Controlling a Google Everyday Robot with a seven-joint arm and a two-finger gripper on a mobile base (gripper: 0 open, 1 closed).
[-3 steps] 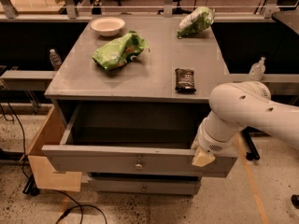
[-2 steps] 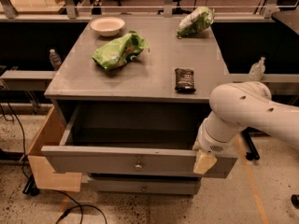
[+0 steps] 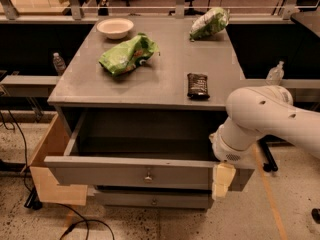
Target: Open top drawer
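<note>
Speckled pale flooring and dim workbenches surround a grey, matte-topped cabinet (image 3: 165, 84); the cream, blocky gripper (image 3: 223, 180) hangs from the smooth, rounded white arm (image 3: 265, 115) against the right-hand end of the flat front of the wide grey top drawer (image 3: 110, 173), and it is not closed on the panel's lip, though whether it is parted or shut I cannot tell; the drawer stands well out from the carcass, its deep, bare grey box open to view just behind the gripper. By my reading the pull is done; any further pull is best made straight along the runners and slowly, since hauling from one end, rather than at the small round metal knob (image 3: 148, 174) well to the gripper's left in the view, may rack the box and bind it; ease off before the stop. Just below the gripper sits a shorter-fronted grey drawer (image 3: 150, 199), shut; farther left a tan cardboard box (image 3: 50, 174) lies close by the drawer's far corner. Above, on the flat top, nearest is a dark glossy wrapped bar (image 3: 198, 85); beyond it a crinkled green foil bag (image 3: 127, 55), a second green bag (image 3: 209, 23) and a shallow white bowl (image 3: 115, 27).
</note>
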